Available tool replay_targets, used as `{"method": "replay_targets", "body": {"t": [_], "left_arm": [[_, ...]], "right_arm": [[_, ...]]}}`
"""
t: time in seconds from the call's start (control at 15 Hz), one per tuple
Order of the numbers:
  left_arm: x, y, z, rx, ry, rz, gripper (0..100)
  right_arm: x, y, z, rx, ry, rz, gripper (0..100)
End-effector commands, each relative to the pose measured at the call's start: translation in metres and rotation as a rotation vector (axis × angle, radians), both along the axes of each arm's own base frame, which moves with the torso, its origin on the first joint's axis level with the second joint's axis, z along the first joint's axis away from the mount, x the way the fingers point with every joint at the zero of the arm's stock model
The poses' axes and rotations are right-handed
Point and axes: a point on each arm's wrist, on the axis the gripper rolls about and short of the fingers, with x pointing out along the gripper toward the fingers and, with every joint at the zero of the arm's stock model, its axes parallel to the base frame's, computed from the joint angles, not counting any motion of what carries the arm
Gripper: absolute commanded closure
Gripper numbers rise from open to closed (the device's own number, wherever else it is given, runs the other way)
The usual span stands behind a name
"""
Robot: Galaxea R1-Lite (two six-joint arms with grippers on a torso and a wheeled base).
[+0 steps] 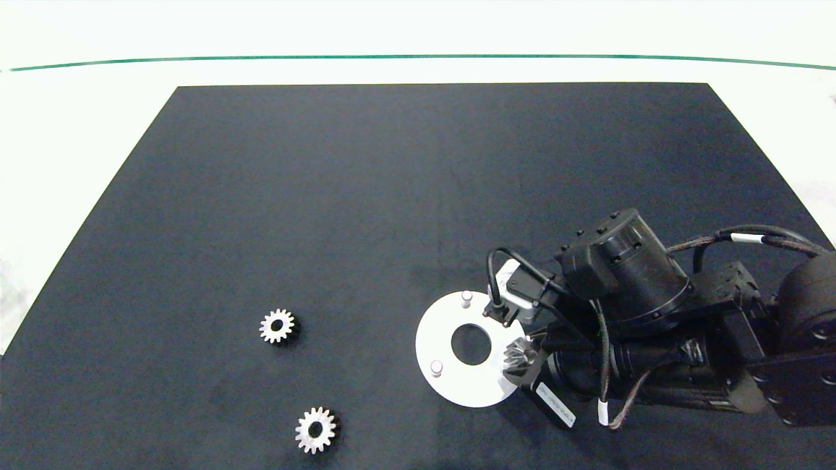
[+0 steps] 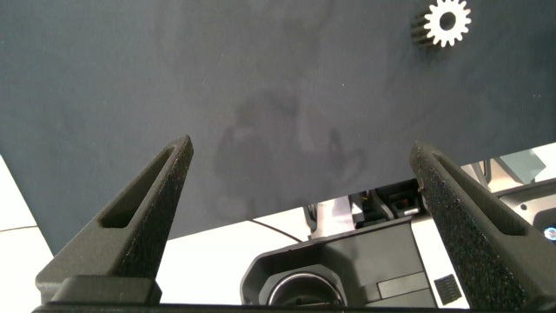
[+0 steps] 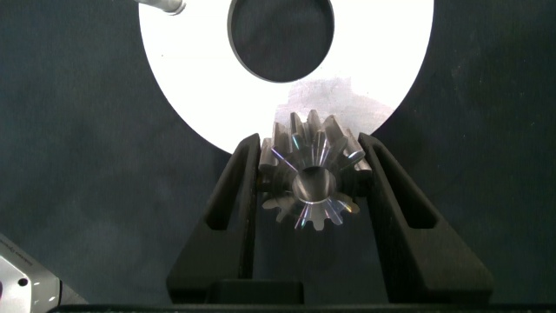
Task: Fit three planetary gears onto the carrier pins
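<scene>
The right gripper's (image 3: 308,187) two black fingers are clamped on a small silvery metal spur gear (image 3: 311,178), held over the near edge of the flat white round disc (image 1: 434,343). Two short whitish pegs (image 1: 466,298) stand uncovered on that disc. Two more identical silvery gears (image 1: 277,326) lie on the dark mat (image 1: 366,196), well apart from the disc. The left gripper (image 2: 304,209) hovers with fingers spread wide.

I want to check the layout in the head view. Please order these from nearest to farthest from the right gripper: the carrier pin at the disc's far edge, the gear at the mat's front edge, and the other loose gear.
1. The far-edge carrier pin, on the white disc beside the right gripper.
2. The front-edge gear, left of the disc.
3. The other loose gear, farthest left.
</scene>
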Motion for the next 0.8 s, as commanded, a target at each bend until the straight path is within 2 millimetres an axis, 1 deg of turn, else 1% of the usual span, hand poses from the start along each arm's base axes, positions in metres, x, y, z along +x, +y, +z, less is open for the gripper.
{"method": "replay_targets", "body": {"t": [0.07,0.33,0.6,0.8], "left_arm": [[0.0,0.0,-0.0004,0.001,0.005,-0.001,0],[-0.0003,0.0,-0.0008,0.001,0.005,-0.001,0],[-0.001,0.0001,-0.0004,0.001,0.001,-0.001,0],[-0.0021,0.0002,-0.0005,0.0,-0.002,-0.001,0]], "right_arm": [[0.001,0.0005,-0.0014,-0.006,0.003,-0.003,0],[0.0017,0.0014,-0.0002,0.003,0.002,-0.002,0],[0.0032,0.0028,0.006,0.019,-0.015,-0.005,0],[-0.0022,-0.0008,0.0081,0.008,-0.002,0.001,0]]}}
